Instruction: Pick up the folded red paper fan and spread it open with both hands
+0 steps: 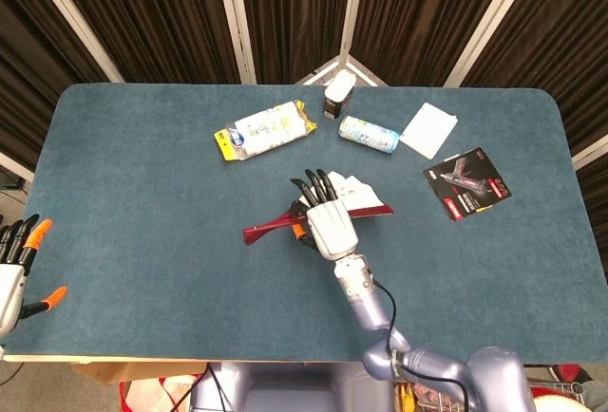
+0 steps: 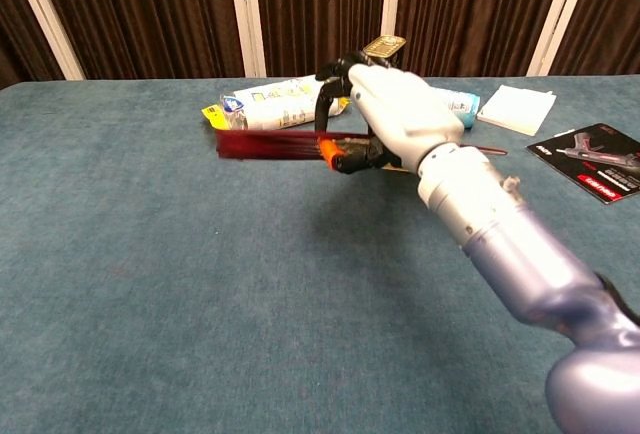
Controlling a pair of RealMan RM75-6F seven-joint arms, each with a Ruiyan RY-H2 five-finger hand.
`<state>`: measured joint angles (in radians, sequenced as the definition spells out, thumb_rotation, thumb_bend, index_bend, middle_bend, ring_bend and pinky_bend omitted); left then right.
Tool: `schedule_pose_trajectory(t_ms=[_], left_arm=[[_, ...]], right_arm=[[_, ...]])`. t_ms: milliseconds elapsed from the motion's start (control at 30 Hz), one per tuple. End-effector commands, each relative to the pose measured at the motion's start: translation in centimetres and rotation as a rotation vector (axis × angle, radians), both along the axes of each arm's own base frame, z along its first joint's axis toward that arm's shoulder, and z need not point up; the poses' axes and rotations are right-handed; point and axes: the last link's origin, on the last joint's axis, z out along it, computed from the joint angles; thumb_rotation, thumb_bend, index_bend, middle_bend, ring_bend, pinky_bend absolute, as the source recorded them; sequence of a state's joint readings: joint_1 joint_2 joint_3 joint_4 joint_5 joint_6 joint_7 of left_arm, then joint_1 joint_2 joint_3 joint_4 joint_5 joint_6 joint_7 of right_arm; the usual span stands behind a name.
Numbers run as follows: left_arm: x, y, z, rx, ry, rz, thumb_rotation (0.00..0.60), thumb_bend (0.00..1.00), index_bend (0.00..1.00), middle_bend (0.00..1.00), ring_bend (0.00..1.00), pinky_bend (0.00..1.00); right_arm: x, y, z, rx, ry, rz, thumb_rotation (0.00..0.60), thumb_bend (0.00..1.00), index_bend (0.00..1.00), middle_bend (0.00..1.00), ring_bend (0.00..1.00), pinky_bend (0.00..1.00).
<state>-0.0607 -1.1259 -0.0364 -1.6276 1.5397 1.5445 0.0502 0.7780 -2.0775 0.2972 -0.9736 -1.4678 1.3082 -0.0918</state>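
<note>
A blue-green carpeted tabletop (image 1: 142, 203) carries several things. Near its far edge lies a white and yellow packet (image 1: 265, 130). To the right of it a dark can (image 1: 338, 96) stands upright, and just beside the can a light-coloured bottle (image 1: 369, 134) lies on its side. Further right are a white paper pad (image 1: 428, 130) and a black and red card (image 1: 467, 184). Dark curtains (image 1: 285, 4) hang behind.

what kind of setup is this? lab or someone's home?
Looks like a lab or data-collection booth, not a home: dark curtain panels enclose a carpet-topped table strewn with assorted props, such as a can and a card with a tool printed on it.
</note>
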Motion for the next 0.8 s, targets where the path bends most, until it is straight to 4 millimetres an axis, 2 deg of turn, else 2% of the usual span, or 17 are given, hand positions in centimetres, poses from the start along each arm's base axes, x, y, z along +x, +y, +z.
schedule_pose_trajectory(t_ms=[33, 400, 667, 800], left_arm=[[0.0, 0.1, -0.1, -0.005, -0.005, 0.002, 0.6, 0.0, 0.0, 0.0, 0.0, 0.0], [2.1, 2.1, -0.1, -0.007, -0.025, -0.044, 0.6, 0.0, 0.0, 0.0, 0.0, 0.0], [5.7, 5.1, -0.5, 0.002, -0.063, -0.13, 0.6, 0.02, 0.04, 0.0, 0.0, 0.0], [7.7, 6.5, -1.0, -0.001, -0.097, -0.169, 0.6, 0.07, 0.1, 0.0, 0.0, 0.0]], right_arm=[[0.3, -0.5, 1.3, -0.025, 0.012, 0.01, 0.6, 0.72, 0.66, 0.2, 0.04, 0.0], [2.3, -2.2, 5.1, -0.08, 0.016, 0.049, 0.6, 0.72, 0.67, 0.21, 0.04, 0.0], [3.9, -3.6, 8.3, -0.133, 0.002, 0.047, 0.6, 0.73, 0.68, 0.21, 0.04, 0.0], [4.5, -3.7, 9.2, -0.146, 0.0, 0.05, 0.6, 0.73, 0.68, 0.21, 0.04, 0.0]])
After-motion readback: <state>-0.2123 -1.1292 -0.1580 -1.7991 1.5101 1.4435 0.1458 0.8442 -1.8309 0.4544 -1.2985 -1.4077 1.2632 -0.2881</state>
